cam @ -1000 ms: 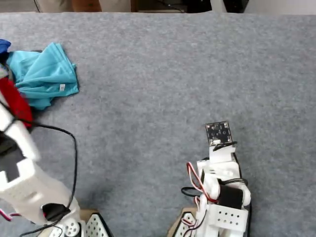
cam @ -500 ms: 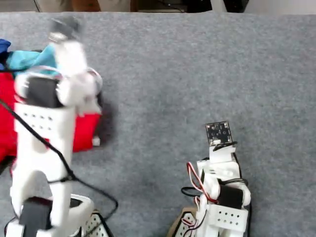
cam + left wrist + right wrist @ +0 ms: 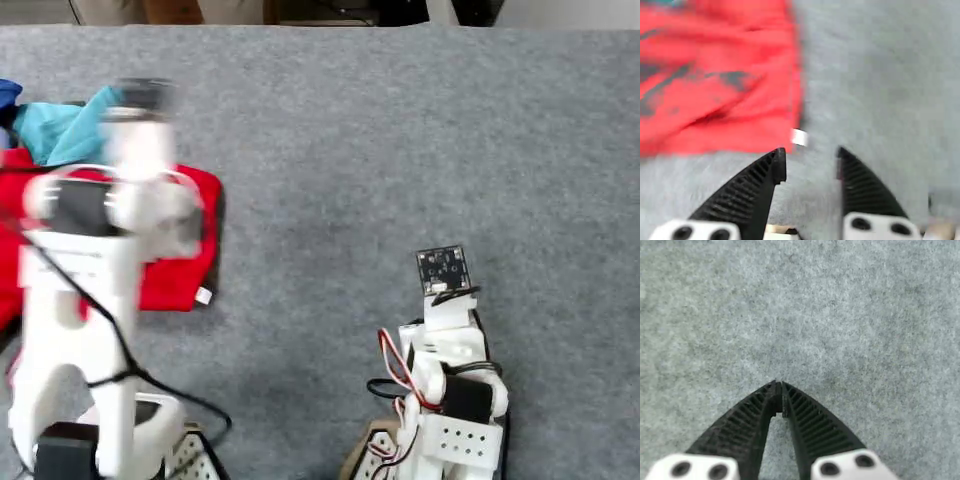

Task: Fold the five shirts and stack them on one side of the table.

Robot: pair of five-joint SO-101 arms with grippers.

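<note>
Along the bench's left edge, find red shirt beside teal shirt, apparently gathered there for stacking. Note left pincer partly open, empty, just off the red hem. Note right pincer closed on nothing, parked toward the near edge.

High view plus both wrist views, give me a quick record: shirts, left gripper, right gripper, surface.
Shirts: red shirt flat at the left side; teal shirt bunched behind it; blue cloth at the edge
Left gripper: open, empty, beside the red shirt's corner
Right gripper: shut, empty, over bare cover
Surface: table with grey cover
</note>
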